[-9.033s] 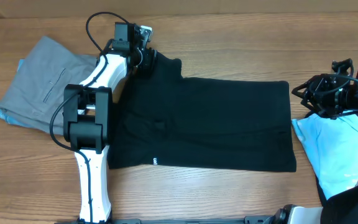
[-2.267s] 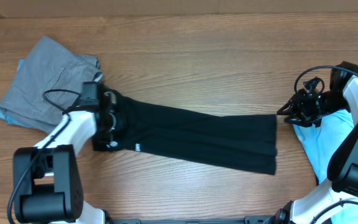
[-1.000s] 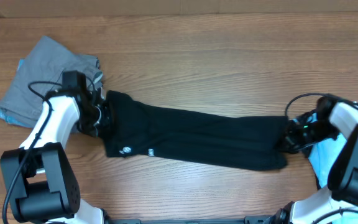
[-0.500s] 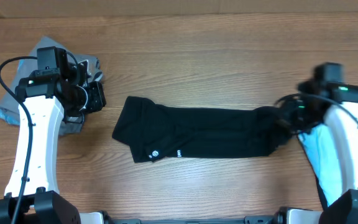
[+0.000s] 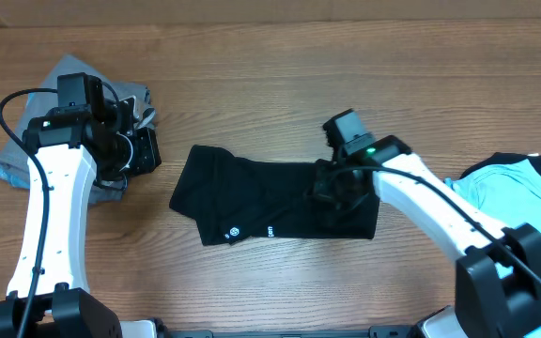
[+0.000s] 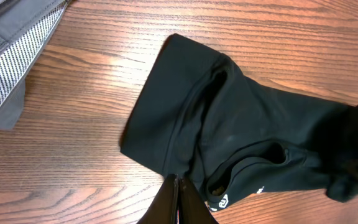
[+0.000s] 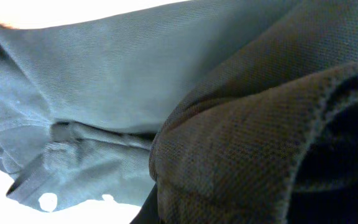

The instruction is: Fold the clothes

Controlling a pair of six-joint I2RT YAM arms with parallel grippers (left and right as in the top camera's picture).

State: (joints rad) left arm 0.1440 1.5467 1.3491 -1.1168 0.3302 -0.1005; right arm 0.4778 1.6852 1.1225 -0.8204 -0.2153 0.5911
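The wooden table (image 5: 346,75) filled the overhead view. Across its middle lay the black garment (image 5: 252,202), a long dark band running left to right. Its left end lay flat and spread, while its right end was doubled back on itself under the right arm (image 5: 430,202). That arm reached in from the right side, low over the cloth. The left arm (image 5: 50,216) stood over the left part of the table, apart from the black garment.

A pile of grey clothes (image 5: 54,113) lay at the far left, partly under the left arm's wrist. In the left wrist view one grey piece (image 6: 11,37) showed a fine checked lining at its edge. A light blue shirt (image 5: 515,197) with dark trim lay at the right edge, well apart from the black garment.

The right fingers (image 5: 330,186) sat on the doubled right end. The right wrist view was filled with bunched black cloth (image 7: 135,81) close to the lens, so they seemed to be pinching that fold, though the fingers themselves were hidden. The left fingers (image 6: 166,208) were pressed together with nothing between them, held high just left of the garment's left end (image 6: 247,130).

A small white logo (image 5: 234,233) marked the garment's lower left edge.
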